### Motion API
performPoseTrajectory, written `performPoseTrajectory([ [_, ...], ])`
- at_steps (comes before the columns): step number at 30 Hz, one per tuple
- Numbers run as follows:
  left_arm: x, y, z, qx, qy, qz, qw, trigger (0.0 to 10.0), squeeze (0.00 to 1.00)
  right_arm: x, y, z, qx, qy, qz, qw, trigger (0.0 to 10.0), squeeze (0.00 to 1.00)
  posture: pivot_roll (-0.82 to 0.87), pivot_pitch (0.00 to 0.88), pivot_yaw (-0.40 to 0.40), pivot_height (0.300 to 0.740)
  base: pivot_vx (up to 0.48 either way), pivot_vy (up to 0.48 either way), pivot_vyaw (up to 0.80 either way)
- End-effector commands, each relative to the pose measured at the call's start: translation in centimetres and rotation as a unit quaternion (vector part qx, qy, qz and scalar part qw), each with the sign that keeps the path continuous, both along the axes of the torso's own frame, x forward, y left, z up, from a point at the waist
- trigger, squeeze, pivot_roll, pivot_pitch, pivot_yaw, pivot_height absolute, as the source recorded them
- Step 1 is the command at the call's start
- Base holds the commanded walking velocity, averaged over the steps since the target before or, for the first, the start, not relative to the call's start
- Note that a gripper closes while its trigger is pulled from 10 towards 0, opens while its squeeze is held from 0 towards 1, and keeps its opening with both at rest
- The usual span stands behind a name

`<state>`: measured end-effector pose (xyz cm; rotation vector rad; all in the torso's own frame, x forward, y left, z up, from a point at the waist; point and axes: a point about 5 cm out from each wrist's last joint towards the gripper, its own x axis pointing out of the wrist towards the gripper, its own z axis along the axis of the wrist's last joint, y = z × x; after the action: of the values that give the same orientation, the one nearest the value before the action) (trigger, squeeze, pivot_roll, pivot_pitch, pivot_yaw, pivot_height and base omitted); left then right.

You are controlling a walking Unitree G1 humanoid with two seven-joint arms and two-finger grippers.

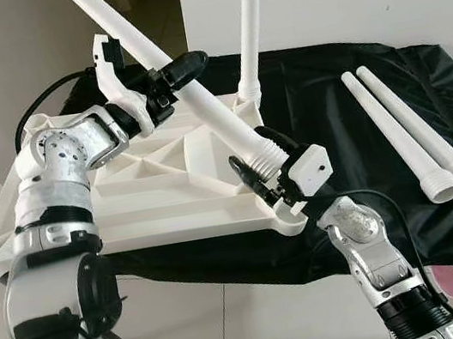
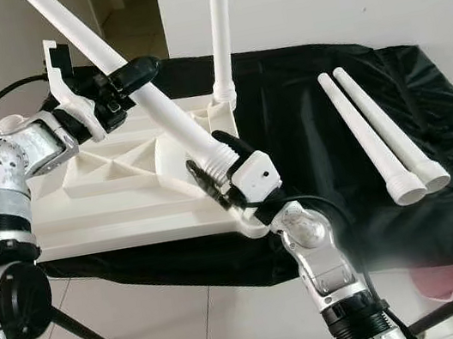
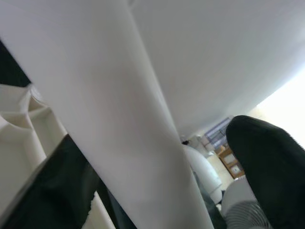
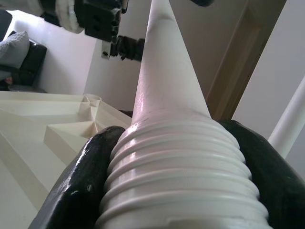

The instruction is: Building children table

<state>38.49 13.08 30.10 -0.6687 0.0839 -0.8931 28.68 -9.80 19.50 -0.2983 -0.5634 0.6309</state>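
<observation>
Left eye view: an upturned white tabletop [image 1: 152,191] lies ribbed side up on a black cloth [image 1: 348,114], with one leg already standing upright in its far right corner socket [image 1: 251,96]. A second white leg [image 1: 187,89] slants across the top, its long axis running from far left and high down to near right and low. The left gripper [image 1: 161,80] is open around this leg about midway along, while the right gripper [image 1: 269,171] pinches its ridged threaded end just above the near right corner of the tabletop. Two spare legs [image 1: 408,135] lie side by side on the cloth, well apart to the right. Right eye view: the same layout shows, with the threaded end [image 2: 218,158] sitting close over the near right corner [image 2: 248,218], tilted and not square to it. Left wrist view: the leg's smooth shaft [image 3: 119,124] passes diagonally close to the lens, with one black fingertip [image 3: 269,167] beside it across a gap, consistent with an open gripper. Right wrist view: both black fingers [image 4: 76,191] press on either side of the thread ridges [image 4: 176,171]. Judging from this, the coming move likely turns on swinging the upper end rightward and nearer until the leg stands upright over the socket; the right gripper is nearer the socket, the left steers the tilt.
</observation>
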Motion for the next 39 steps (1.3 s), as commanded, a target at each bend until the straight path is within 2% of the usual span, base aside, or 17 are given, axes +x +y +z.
performPoseTrajectory([
  [1,0.2,0.3,0.6,-0.001,-0.011,0.012,1.0,5.0,0.0,-0.1,0.3,-0.6,-0.009,0.007,0.004,1.0,10.0,0.0,0.0,0.034,0.022,0.74,0.0,0.0,0.0],
  [2,0.2,0.3,0.6,-0.001,-0.011,0.012,1.0,5.0,0.0,-0.1,0.3,-0.6,-0.009,0.007,0.004,1.0,10.0,0.0,0.0,0.034,0.022,0.74,0.0,0.0,0.0],
  [3,0.3,0.3,0.6,0.0,-0.007,0.017,1.0,0.0,0.0,-0.1,0.3,-0.6,-0.009,0.007,0.004,1.0,10.0,0.0,0.0,0.034,0.022,0.74,0.0,0.0,0.0],
  [17,1.1,1.3,0.4,-0.009,0.005,0.043,0.999,0.0,0.0,0.0,0.3,-0.9,-0.014,0.005,0.004,1.0,10.0,0.0,0.0,0.031,0.014,0.74,0.0,0.0,0.0],
  [18,1.1,1.3,0.5,-0.011,0.003,0.043,0.999,0.9,0.0,0.0,0.2,-0.9,-0.005,0.013,0.008,1.0,10.0,1.0,0.0,0.032,0.012,0.74,0.0,0.0,0.0],
  [19,1.1,1.3,0.5,-0.011,0.003,0.043,0.999,0.9,0.0,0.0,0.2,-0.9,-0.005,0.013,0.008,1.0,10.0,1.0,0.0,0.032,0.012,0.74,0.0,0.0,0.0],
  [21,1.0,1.2,0.6,-0.011,-0.002,0.037,0.999,10.0,0.0,0.2,0.0,-0.9,0.002,0.019,0.007,1.0,10.0,1.0,0.0,0.034,0.011,0.74,0.0,0.0,0.0],
  [27,0.8,1.1,1.0,0.003,-0.02,0.035,0.999,10.0,0.0,0.4,-0.6,-1.2,0.016,0.043,-0.009,0.999,10.0,1.0,0.0,0.038,0.01,0.74,0.0,0.0,0.0],
  [28,0.7,1.0,1.3,0.009,-0.032,0.037,0.999,10.0,0.0,0.4,-0.7,-1.2,0.018,0.047,-0.013,0.999,10.0,0.0,0.0,0.039,0.013,0.74,0.0,0.0,0.0],
  [30,0.6,0.9,1.5,0.014,-0.044,0.039,0.998,10.0,0.0,0.4,-0.8,-1.3,0.02,0.05,-0.016,0.998,10.0,0.0,0.0,0.039,0.013,0.74,0.0,0.0,0.0],
  [34,0.1,0.2,2.0,0.035,-0.084,0.049,0.995,10.0,0.0,0.6,-0.9,-1.0,0.06,0.079,-0.017,0.995,10.0,0.0,-0.01,0.037,0.01,0.74,0.0,0.0,0.0],
  [39,-0.3,-0.4,2.2,0.052,-0.117,0.068,0.989,10.0,0.0,0.8,-0.7,-0.7,0.046,0.075,-0.019,0.996,10.0,0.0,0.0,0.036,0.001,0.74,0.0,0.0,0.0],
])
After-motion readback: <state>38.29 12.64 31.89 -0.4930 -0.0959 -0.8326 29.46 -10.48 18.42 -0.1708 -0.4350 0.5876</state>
